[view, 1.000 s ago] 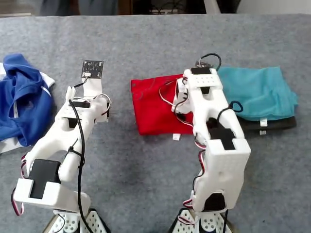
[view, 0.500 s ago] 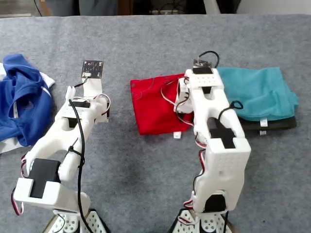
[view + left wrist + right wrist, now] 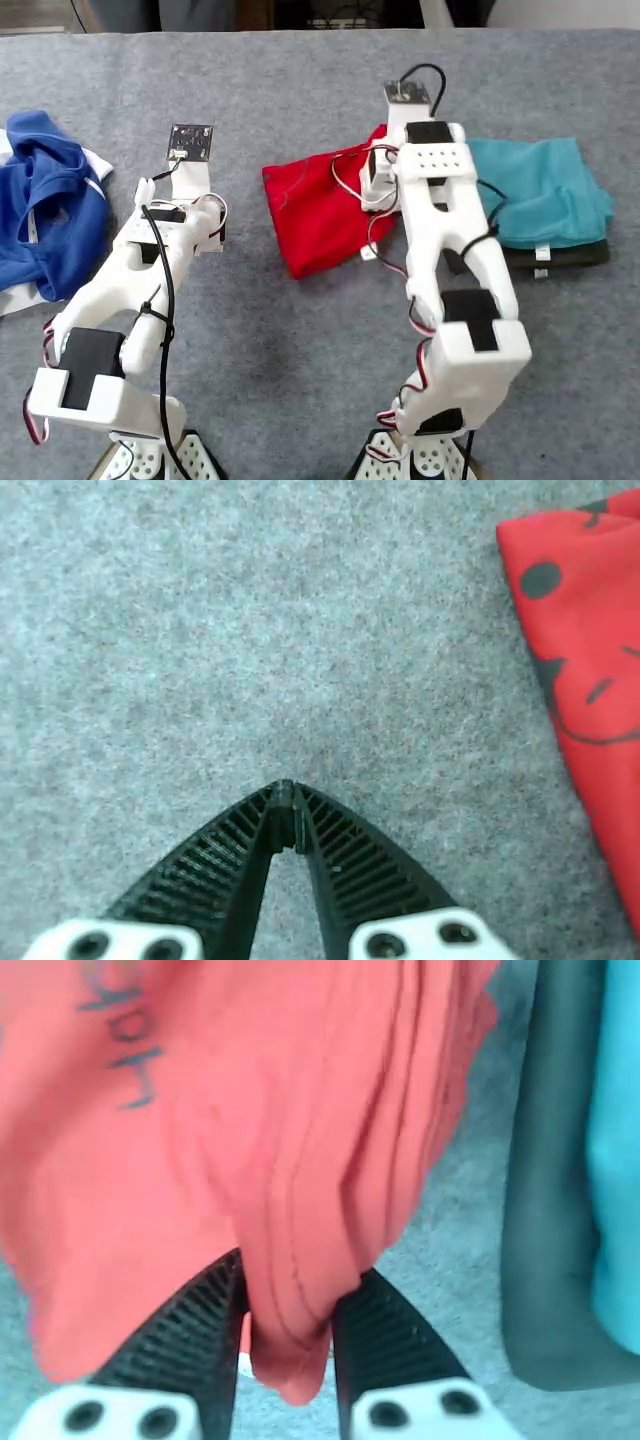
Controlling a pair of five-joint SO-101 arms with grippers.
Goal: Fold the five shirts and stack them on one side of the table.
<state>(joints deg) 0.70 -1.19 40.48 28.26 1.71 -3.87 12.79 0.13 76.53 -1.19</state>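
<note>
1. Counter [image 3: 300, 80], covered in grey fabric, carries the shirts in three places: left edge, middle and right side.
2. In the middle lies the red shirt [image 3: 315, 215], folded into a rough rectangle and set at a slant, with its right edge running under the right arm.
3. The right gripper [image 3: 298, 1275] has hold of that edge: its fingers [image 3: 185, 1330] are clamped on a bunched fold of the red cloth, which bulges out between them.
4. The left gripper [image 3: 285, 802] is over bare counter just to the left of the red shirt, apart from it. Its fingers [image 3: 215, 855] are pressed together tip to tip with nothing between them.
5. A teal shirt [image 3: 540, 190], folded, lies just to the right of the red one, on top of a dark shirt [image 3: 560, 255] whose near edge sticks out beneath it.
6. A blue shirt [image 3: 45, 200] lies crumpled at the counter's left edge, over a white shirt [image 3: 15, 300] that peeks out at its corners.
</note>
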